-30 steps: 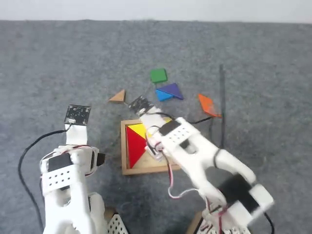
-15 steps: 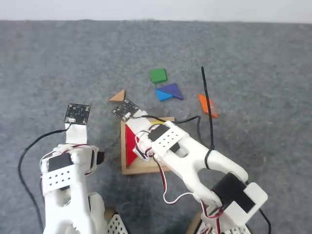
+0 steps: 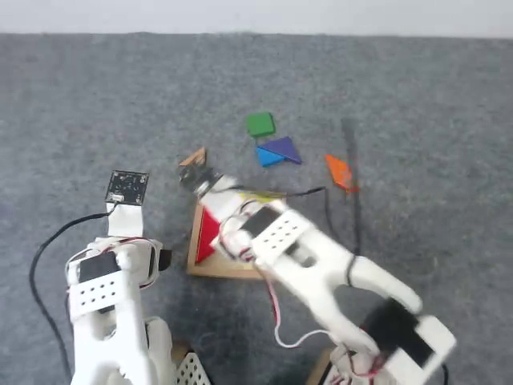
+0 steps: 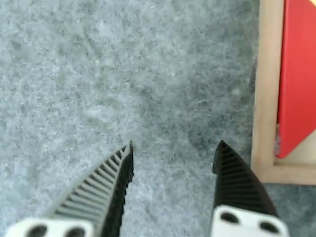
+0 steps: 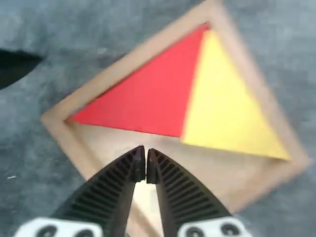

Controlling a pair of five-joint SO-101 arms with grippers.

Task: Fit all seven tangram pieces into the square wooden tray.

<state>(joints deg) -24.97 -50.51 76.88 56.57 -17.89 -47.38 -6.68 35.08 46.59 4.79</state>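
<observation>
The square wooden tray (image 3: 218,269) lies skewed under my right arm (image 3: 290,242). In it sit a red triangle (image 5: 148,103) and a yellow triangle (image 5: 222,118), side by side. My right gripper (image 5: 146,165) is shut and empty, its tips over the tray's bare floor near one of the red triangle's short edges. My left gripper (image 4: 175,148) is open above the carpet, just beside the tray's rim (image 4: 266,98) and the red triangle (image 4: 298,89). Loose on the carpet beyond the tray are a green square (image 3: 260,124), a blue triangle (image 3: 268,156), a purple triangle (image 3: 283,146), an orange parallelogram (image 3: 339,172) and a tan triangle (image 3: 193,158).
Grey carpet covers the whole table. A black cable (image 3: 353,200) runs from the right arm past the orange piece. The left arm (image 3: 104,285) stands at the near left, and open carpet stretches to the far left and far right.
My right arm has swung left across the tray and now hides the yellow triangle from above. The tray has slid and turned leftward with it. The left arm has stayed put.
</observation>
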